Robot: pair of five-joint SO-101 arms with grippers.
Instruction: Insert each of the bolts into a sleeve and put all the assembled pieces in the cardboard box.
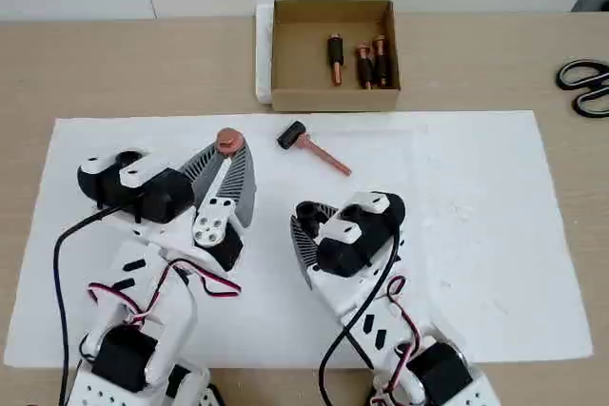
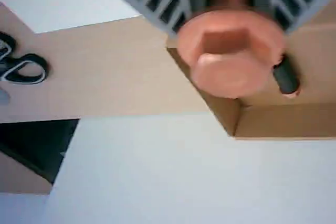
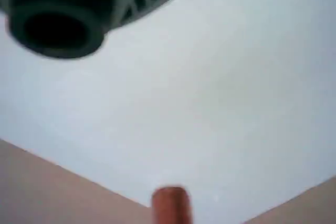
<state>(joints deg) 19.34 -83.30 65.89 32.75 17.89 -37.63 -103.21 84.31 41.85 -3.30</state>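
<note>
Caught mid-assembly on the bench (image 1: 476, 64), over a white sheet (image 1: 476, 235). Gripped a copper bolt (image 1: 228, 140) in the left gripper (image 1: 228, 154), fingers closed narrow on the shank just behind the hexagonal head, most of the shank hidden between them. Held a black sleeve (image 3: 55, 30) in the right gripper (image 1: 306, 225), fingers closed on its side and the open bore left clear. Kept the two arms side by side near the front of the sheet, bolt and sleeve well apart and not yet lined up.

Already lodged in the cardboard box (image 1: 333, 49) at the far edge of the sheet: three assembled pieces (image 1: 366, 62), lying close together. Left on the sheet just in front of the box: a loose dark sleeve and a separate copper bolt, head against the sleeve and shank fully bare, not yet joined. Parked at the far right of the bench: scissors (image 1: 582, 83).

Judged to be the joining step for what looks like the last bolt but one. Called for next, on this reading: turning both wrists until shank tip and bore shared one line, then closing the gap slowly, with enough bare shank exposed to enter the sleeve. Risked otherwise: a skewed meeting and a dropped part.
</note>
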